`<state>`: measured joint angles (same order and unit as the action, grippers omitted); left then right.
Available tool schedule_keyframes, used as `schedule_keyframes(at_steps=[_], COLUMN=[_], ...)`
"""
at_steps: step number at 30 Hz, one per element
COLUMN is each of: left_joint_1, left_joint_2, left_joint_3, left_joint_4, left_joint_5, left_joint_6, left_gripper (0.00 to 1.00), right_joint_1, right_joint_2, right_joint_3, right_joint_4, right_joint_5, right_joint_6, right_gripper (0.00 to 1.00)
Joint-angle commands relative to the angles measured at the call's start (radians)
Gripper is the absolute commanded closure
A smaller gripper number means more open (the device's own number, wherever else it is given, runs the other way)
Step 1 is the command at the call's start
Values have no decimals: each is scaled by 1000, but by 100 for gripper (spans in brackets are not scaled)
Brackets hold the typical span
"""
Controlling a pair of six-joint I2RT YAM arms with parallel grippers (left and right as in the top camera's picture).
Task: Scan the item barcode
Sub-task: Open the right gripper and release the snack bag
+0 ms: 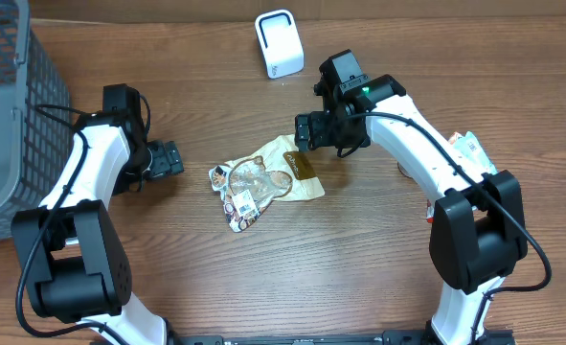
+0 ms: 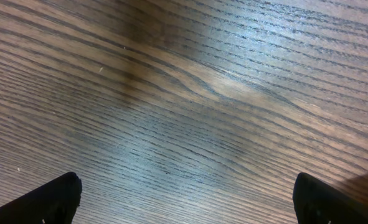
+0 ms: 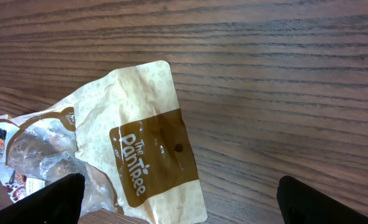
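On the robot's side of the white scanner (image 1: 279, 43), the snack bag (image 1: 266, 180) lies flat on the worktop (image 1: 378, 278). Its long axis slants away from the scanner toward the left arm's side. The right pincer (image 1: 305, 131) hangs between scanner and bag, over the bag's brown-labelled end, fingers spread wide and grasping nothing. The left pincer (image 1: 168, 159), likewise released and empty, sits farther from the scanner and apart from the bag's other end. The right arm looks the nearer for the pick.
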<state>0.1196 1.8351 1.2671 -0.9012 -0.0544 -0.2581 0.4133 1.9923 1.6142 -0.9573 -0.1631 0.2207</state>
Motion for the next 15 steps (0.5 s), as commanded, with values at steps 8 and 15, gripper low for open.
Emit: schedule_keyframes(at_steps=[8, 15], left_joint_1=[-2, -2], left_joint_2=[1, 1], left_joint_3=[15, 15], left_joint_4=[1, 1], left_joint_5=[-5, -5], left_joint_6=[11, 11], left_gripper=[0, 0], right_joint_1=[13, 10], right_joint_2=[-173, -389], right_joint_3=[23, 23], right_joint_4=[6, 6], right_joint_5=[13, 13], right_joint_6=[0, 0], right_gripper=[0, 0])
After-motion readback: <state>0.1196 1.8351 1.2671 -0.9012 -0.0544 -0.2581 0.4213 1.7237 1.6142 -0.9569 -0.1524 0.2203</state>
